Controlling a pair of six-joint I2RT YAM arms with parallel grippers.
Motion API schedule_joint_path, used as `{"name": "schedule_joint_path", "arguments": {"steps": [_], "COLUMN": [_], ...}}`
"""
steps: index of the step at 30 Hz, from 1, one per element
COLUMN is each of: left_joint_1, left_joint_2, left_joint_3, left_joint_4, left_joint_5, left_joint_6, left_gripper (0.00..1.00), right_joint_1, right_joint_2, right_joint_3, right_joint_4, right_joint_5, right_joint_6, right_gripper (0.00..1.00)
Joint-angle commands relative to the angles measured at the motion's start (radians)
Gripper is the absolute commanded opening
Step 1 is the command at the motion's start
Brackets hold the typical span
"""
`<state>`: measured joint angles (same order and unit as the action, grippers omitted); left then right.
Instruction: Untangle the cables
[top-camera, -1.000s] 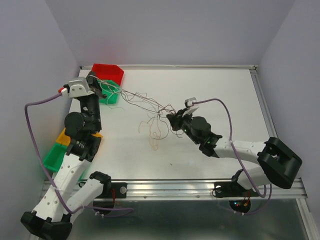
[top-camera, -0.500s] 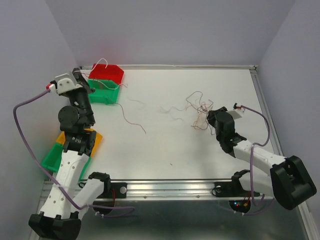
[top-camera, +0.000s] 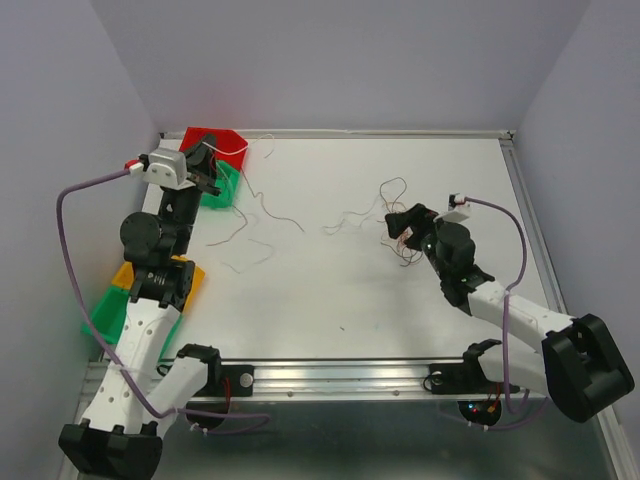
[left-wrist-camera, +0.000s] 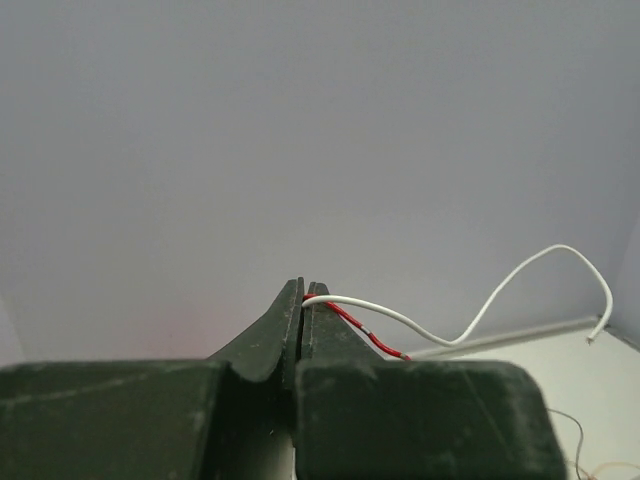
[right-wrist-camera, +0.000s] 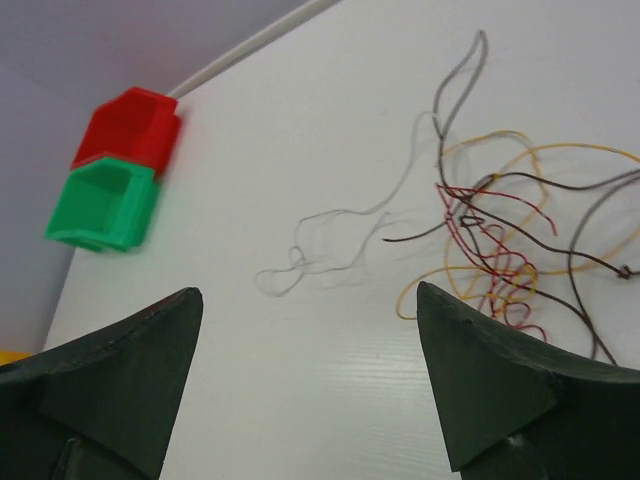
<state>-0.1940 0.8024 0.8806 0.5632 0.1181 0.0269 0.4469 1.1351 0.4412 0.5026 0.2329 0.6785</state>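
The cables lie split up on the white table (top-camera: 330, 290). A small tangle of red, yellow and dark wires (top-camera: 398, 243) (right-wrist-camera: 500, 250) sits just ahead of my right gripper (top-camera: 402, 222) (right-wrist-camera: 308, 295), which is open and holds nothing. A thin grey strand (right-wrist-camera: 330, 245) (top-camera: 348, 220) lies left of the tangle. More strands (top-camera: 250, 225) hang from my left gripper at left-centre. My left gripper (top-camera: 208, 166) (left-wrist-camera: 303, 290), raised over the bins, is shut on a white wire (left-wrist-camera: 500, 290) and a red wire (left-wrist-camera: 370, 335).
A red bin (top-camera: 215, 143) (right-wrist-camera: 125, 125) and a green bin (top-camera: 228, 188) (right-wrist-camera: 100, 205) stand at the far left corner. An orange bin (top-camera: 125, 272) and another green bin (top-camera: 105, 315) sit by the left arm's base. A metal rail (top-camera: 350, 378) runs along the near edge.
My right gripper has opened and let go of the tangle, which now lies on the table. The left gripper shifted and turned a little over the bins with its wires.
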Motion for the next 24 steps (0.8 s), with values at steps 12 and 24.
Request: {"name": "schedule_joint_path", "arguments": {"steps": [12, 24], "left_joint_1": [-0.01, -0.318], "left_joint_2": [0.201, 0.291], "left_joint_3": [0.0, -0.014], "left_joint_4": [0.041, -0.179], "left_joint_5": [0.56, 0.6], "left_joint_6": [-0.022, 0.312], "left_gripper": [0.05, 0.14], "right_joint_1": [0.032, 0.113], "right_joint_2": [-0.008, -0.003], "right_joint_3": [-0.03, -0.012], "right_joint_4": [0.356, 0.461], "right_joint_5": [-0.446, -0.644], "right_joint_6": [-0.14, -0.207], "right_gripper": [0.94, 0.94]}}
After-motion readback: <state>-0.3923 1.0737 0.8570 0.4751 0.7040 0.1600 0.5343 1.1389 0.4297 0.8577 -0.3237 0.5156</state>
